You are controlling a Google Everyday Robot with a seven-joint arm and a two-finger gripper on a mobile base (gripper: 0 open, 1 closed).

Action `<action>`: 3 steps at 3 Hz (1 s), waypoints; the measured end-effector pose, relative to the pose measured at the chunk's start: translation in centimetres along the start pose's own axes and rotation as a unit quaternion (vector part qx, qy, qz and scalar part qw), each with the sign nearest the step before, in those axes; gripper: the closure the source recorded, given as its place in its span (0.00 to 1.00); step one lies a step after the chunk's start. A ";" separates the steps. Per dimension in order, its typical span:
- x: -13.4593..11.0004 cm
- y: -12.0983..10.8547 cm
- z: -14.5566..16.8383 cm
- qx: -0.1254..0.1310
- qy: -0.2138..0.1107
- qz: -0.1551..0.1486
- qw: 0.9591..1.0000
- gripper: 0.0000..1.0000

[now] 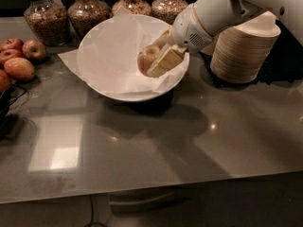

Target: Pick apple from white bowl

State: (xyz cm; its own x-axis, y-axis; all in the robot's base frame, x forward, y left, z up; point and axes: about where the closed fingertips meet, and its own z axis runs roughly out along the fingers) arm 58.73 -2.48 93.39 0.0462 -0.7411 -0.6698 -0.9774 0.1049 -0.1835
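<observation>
The white bowl [111, 51], lined with crinkled white paper, stands at the back middle of the grey table. The apple [147, 56], yellowish with a reddish blush, is at the bowl's right side, lifted off the bottom. My gripper [158, 63] reaches in from the upper right and is shut on the apple. One cream fingertip pad [164, 63] lies across the apple's near side, the other finger is behind it. My white arm [213, 13] crosses over the bowl's right rim.
Several darker red apples [19, 60] lie at the left edge. Glass jars of grain [45, 15] stand along the back. A tall stack of beige disposable bowls [241, 48] stands right of the white bowl, under my arm. A dark object [4, 110] sits at the left edge.
</observation>
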 end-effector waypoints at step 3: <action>-5.4 7.9 -8.4 -0.013 -0.058 -0.092 0.994 1.00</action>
State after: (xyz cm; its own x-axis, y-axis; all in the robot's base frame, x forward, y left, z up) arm 49.02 -3.24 101.56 0.2465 -0.6641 -0.7058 -0.9553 -0.0438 -0.2924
